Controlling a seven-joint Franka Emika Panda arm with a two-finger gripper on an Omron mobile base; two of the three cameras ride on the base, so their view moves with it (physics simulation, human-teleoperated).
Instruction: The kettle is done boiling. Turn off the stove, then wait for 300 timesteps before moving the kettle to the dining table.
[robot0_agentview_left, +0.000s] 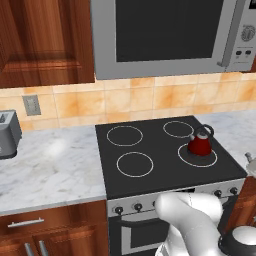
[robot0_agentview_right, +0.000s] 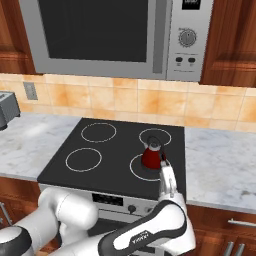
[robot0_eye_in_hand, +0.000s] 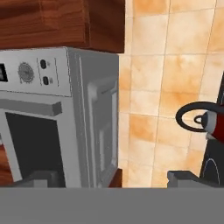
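Note:
The small red kettle (robot0_agentview_left: 201, 143) (robot0_agentview_right: 151, 156) stands upright on the front right burner of the black stove (robot0_agentview_left: 150, 150) (robot0_agentview_right: 110, 155). A row of dark knobs (robot0_agentview_left: 138, 206) runs along the stove's steel front panel. My gripper (robot0_agentview_right: 164, 166) hovers just in front of and to the right of the kettle, above the stove's front right corner, and is cut off by the right edge of the left base view (robot0_agentview_left: 250, 161). In the hand view, which is rolled sideways, the gripper (robot0_eye_in_hand: 111, 177) is open and empty, with the kettle (robot0_eye_in_hand: 210, 122) at the right edge. The dining table is out of view.
A steel microwave (robot0_agentview_left: 165, 35) (robot0_agentview_right: 110, 35) (robot0_eye_in_hand: 57, 118) hangs over the stove. Marble counters (robot0_agentview_left: 50, 165) (robot0_agentview_right: 220, 160) flank it on both sides. A grey toaster (robot0_agentview_left: 7, 132) sits at the far left. Wood cabinets (robot0_agentview_left: 45, 40) and a tiled backsplash (robot0_agentview_right: 150, 102) lie behind.

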